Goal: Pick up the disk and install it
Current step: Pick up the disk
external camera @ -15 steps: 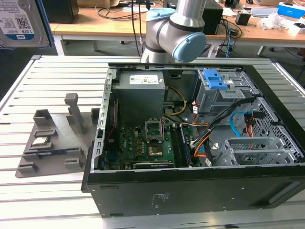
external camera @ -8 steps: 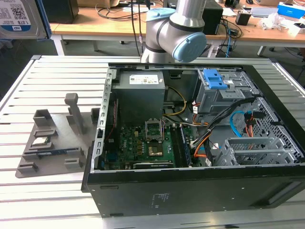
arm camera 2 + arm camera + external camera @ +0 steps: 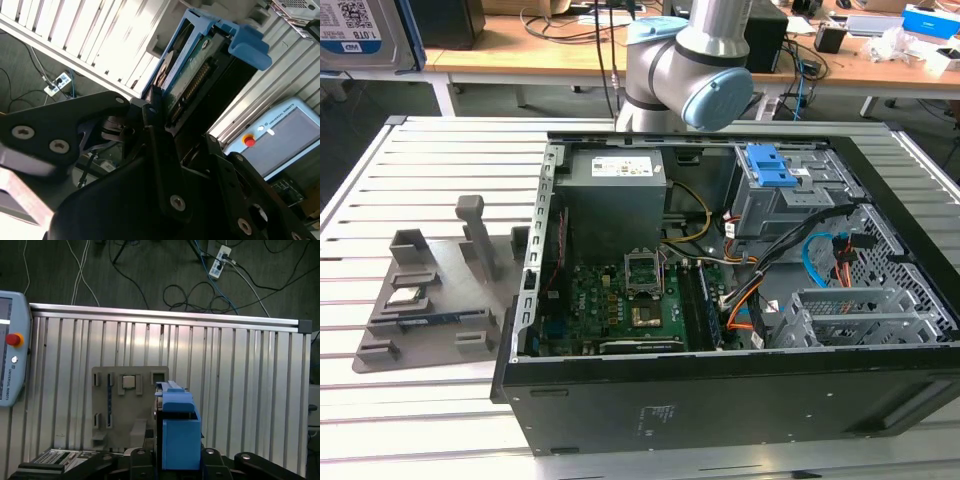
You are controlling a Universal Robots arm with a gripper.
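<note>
The claw point(image 3: 182, 131) is pinched on the disk point(image 3: 194, 75), gripping its blue carrier high above the ribbed table point(image 3: 240, 370). A grey holder point(image 3: 117, 412) lies on the table below.

Slatted aluminium table point(image 3: 420, 430) carries an open black metal computer case point(image 3: 720, 410), lying on its side at centre. Inside the case:
- green motherboard point(image 3: 610, 300) at 7 o'clock
- grey box power supply point(image 3: 615, 195) at 11 o'clock
- grey metal drive cage point(image 3: 775, 205) with a blue plastic latch point(image 3: 770, 165) at 1 o'clock
- orange cables point(image 3: 740, 310) near centre

Grey plastic fixture point(image 3: 430, 290) sits on the table at 9 o'clock, with a small square silver chip point(image 3: 408, 296) on it. Silver robot arm point(image 3: 690, 70) with light-blue caps is at 12 o'clock. Flat silver disk point(image 3: 360, 30), white-and-blue label and blue frame, is cut off at the 10 o'clock corner.
</note>
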